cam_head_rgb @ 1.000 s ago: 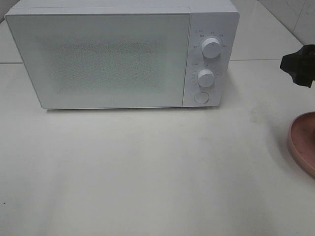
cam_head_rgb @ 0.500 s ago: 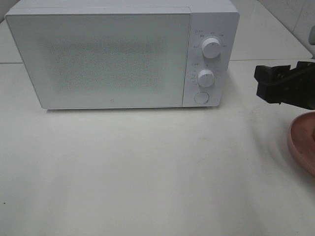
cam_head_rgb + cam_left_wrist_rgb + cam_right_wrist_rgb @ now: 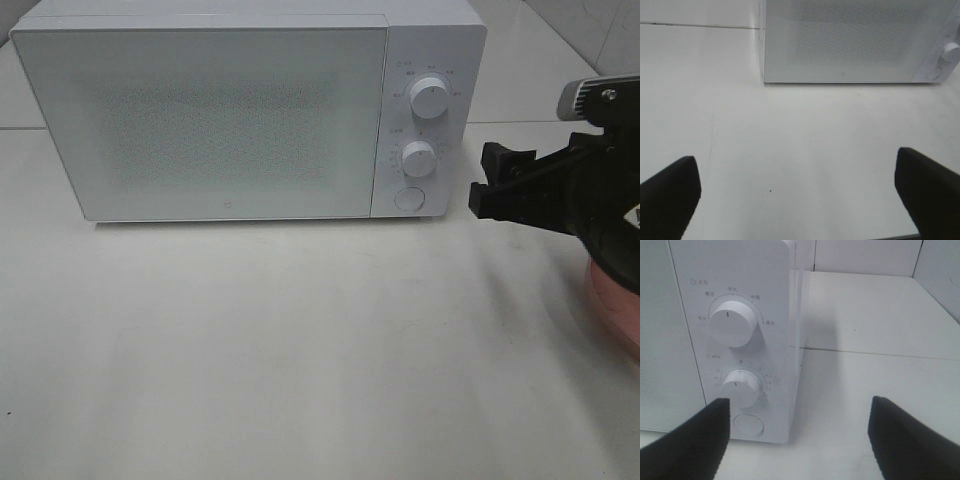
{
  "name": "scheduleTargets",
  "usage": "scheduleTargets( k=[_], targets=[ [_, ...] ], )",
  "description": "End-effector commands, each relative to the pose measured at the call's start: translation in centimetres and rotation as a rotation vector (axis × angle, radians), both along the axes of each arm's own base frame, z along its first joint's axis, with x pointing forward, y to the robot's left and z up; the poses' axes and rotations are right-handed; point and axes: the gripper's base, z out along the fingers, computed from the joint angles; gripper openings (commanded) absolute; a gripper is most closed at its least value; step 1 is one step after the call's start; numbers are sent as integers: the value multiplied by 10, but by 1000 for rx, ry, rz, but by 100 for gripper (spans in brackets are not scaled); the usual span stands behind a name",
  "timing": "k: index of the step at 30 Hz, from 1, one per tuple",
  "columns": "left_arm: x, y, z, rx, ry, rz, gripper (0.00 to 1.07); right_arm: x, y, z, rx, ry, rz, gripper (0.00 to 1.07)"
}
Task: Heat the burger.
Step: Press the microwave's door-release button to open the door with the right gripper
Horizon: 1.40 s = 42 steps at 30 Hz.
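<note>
The white tabletop (image 3: 300,360) carries a white microwave (image 3: 430,40) whose speckled door (image 3: 200,120) is shut. The burger shows in no view. It may sit behind the door or somewhere out of frame, and I cannot tell which.

The right gripper (image 3: 488,183) hangs just in front of the control panel, its fingers (image 3: 690,440) apart and empty. The left gripper (image 3: 800,195) hovers over bare tabletop well short of the door, fingers (image 3: 670,190) wide apart and also empty. Beneath the right arm, a sliver of a pink plate (image 3: 612,300) shows, and nothing is visible on that sliver.

The step in hand looks like working the panel: either pressing the round button (image 3: 749,425) below the knobs, likely the door release, or turning a knob. Whichever it is, the next move calls for a fingertip lined up squarely on that small control.

The upper knob (image 3: 732,322) points up and the lower knob (image 3: 742,387) sits at the start of its scale. Small grey Chinese characters ring both knobs. The heading above the upper one appears to read 火力, and the top mark 中火. The rest, and a tiny mark low on the door, are too small to read.
</note>
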Motion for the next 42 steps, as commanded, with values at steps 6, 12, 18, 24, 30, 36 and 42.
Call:
scheduleTargets(
  k=[6,12,18,24,30,36,42],
  targets=[
    [-2,0,0,-2,-17,4,98,-8,19,-17,-25,-25,-52,75],
    [-2,0,0,-2,-17,4,98,-14,32,-31,-62,-7,-45,75],
    [-2,0,0,-2,-17,4,98,-18,42,-44,-98,23,-16,75],
    [-2,0,0,-2,-17,4,98,-20,44,-49,-105,47,-5,75],
    [-2,0,0,-2,-17,4,98,-20,45,-49,17,50,-19,75],
    [-2,0,0,-2,-17,4,98,-20,45,-49,320,59,-58,75],
    [-2,0,0,-2,-17,4,98,-20,45,-49,719,71,-112,75]
  ],
)
